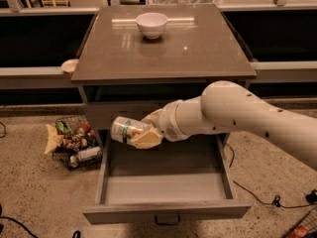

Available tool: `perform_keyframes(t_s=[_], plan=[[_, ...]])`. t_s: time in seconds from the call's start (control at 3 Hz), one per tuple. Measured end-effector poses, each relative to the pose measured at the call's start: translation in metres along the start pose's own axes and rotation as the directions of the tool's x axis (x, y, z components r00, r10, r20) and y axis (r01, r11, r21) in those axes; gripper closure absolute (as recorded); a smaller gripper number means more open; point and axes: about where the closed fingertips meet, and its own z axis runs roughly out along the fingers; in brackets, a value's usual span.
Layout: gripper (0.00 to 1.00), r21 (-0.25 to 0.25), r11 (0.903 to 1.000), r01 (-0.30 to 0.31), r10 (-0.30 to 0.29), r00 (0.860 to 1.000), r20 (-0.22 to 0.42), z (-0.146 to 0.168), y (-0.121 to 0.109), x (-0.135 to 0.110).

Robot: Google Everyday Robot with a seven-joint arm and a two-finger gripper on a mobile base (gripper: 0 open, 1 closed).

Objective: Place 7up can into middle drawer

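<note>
Above the left rear of the open middle drawer [163, 188], the gripper [142, 133] clasping the 7up can [124, 129] sideways, a white bowl [151, 24] sitting well behind that drawer.

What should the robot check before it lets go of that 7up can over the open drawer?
1. Middle drawer pulled open: ok.
2. 7up can gripped in the hand: ok, held on its side.
3. Can above the drawer opening: ok, though close to the left wall.
4. Room on the drawer floor beneath: ok, nothing seen there.
5. Can low enough to release: cannot tell.
6. White bowl out of the way: ok, up on the cabinet top.
</note>
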Motion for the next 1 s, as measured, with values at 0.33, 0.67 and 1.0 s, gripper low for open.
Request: perform_keyframes(t_s=[0.33, 0.67, 1.0], plan=[[1.0, 0.0, 1.0, 0.0, 0.0, 1.0, 0.0, 0.0, 0.0, 0.0], [1.0, -0.002, 0.9994, -0.034, 0.034, 0.999, -0.021, 0.009, -0.003, 0.012], [1.0, 0.004, 0.9907, -0.136, 0.136, 0.988, -0.067, 0.038, -0.013, 0.065]])
